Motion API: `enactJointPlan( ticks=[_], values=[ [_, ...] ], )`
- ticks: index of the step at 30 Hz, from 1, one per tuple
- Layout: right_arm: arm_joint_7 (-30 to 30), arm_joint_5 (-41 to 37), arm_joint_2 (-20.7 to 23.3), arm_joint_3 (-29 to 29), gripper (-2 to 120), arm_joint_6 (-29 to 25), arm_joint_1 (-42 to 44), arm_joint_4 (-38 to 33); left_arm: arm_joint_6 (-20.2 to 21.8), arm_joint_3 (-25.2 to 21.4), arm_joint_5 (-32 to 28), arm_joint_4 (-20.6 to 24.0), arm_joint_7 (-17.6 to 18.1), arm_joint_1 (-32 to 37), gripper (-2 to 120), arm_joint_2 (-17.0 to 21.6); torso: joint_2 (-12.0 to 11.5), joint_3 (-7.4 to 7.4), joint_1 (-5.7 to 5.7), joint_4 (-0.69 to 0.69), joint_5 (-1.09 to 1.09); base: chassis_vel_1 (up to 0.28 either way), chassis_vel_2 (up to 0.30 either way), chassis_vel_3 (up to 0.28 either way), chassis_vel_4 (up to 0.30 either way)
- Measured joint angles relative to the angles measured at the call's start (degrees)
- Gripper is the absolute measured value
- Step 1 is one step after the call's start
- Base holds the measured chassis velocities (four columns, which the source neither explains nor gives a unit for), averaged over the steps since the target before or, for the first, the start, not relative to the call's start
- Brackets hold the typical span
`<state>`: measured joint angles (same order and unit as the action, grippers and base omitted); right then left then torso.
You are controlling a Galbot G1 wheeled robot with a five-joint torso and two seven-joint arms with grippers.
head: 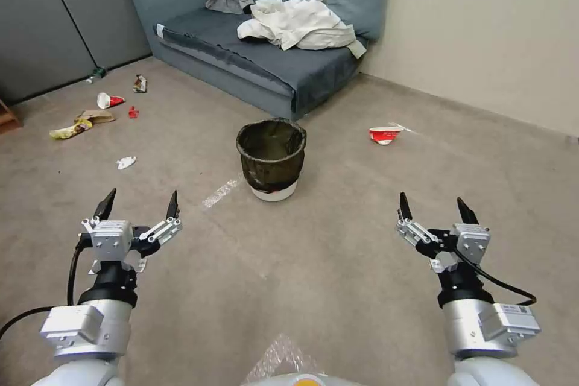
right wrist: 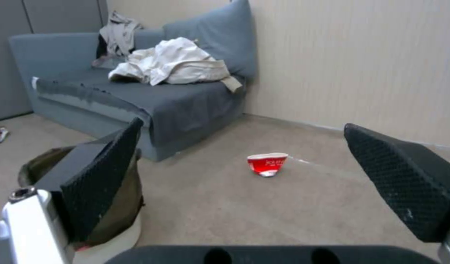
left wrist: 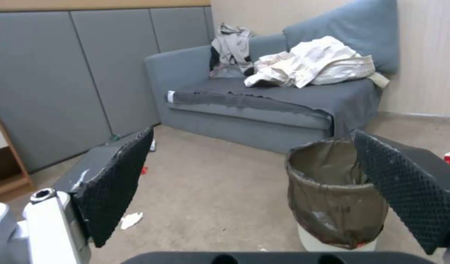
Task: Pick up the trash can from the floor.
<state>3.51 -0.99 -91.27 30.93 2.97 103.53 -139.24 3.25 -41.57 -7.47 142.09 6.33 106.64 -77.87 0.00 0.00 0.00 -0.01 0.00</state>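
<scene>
Trash can (head: pixel 271 158) upright on the floor (head: pixel 338 265), ahead of me, just short of the grey sofa (head: pixel 265 42). My left gripper (head: pixel 140 206) and right gripper (head: pixel 432 208) both held spread wide above carpet, well apart from the can, holding nothing. Crushed red cup (head: pixel 383 134) to the can's right; litter scattered far left. Nothing between grippers and can.

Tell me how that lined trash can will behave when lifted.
The trash can is probably light: it looks empty inside. Its loose bag may slip or bunch under a grip. Its round white base sits flat, so a sideways push might tip it.
</scene>
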Motion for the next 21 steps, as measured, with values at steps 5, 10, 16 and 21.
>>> enactJointPlan(
  ticks=[5, 10, 16, 21],
  values=[
    [0.0, 0.1, 0.0, -0.6, 100, 0.0, -0.1, 0.3, 0.1, -0.3, -0.1, 0.4, 0.0, 0.5, 100, -0.1, 0.0, 0.0, 0.0, 0.02, 0.0, -0.127, 0.124, 0.128, -0.114],
    [-0.1, 0.1, 0.0, -0.7, 100, 0.0, -0.2, 0.6, 0.1, -0.5, -0.1, 0.5, 0.1, 0.5, 100, -0.3, 0.0, 0.0, -0.01, 0.01, -0.01, -0.138, 0.127, 0.148, -0.122],
    [-0.1, 0.1, 0.0, -0.7, 100, 0.0, -0.4, 0.8, 0.2, -0.6, -0.2, 0.5, 0.1, 0.1, 100, -0.3, 0.0, 0.0, 0.0, 0.0, 0.01, -0.13, 0.125, 0.134, -0.13],
    [-0.1, 0.1, 0.0, -0.7, 100, 0.0, -0.5, 0.9, 0.3, -0.7, -0.3, 0.5, 0.1, 0.0, 100, -0.3, 0.0, 0.0, 0.0, 0.01, 0.01, -0.122, 0.141, 0.111, -0.135]
  ],
)
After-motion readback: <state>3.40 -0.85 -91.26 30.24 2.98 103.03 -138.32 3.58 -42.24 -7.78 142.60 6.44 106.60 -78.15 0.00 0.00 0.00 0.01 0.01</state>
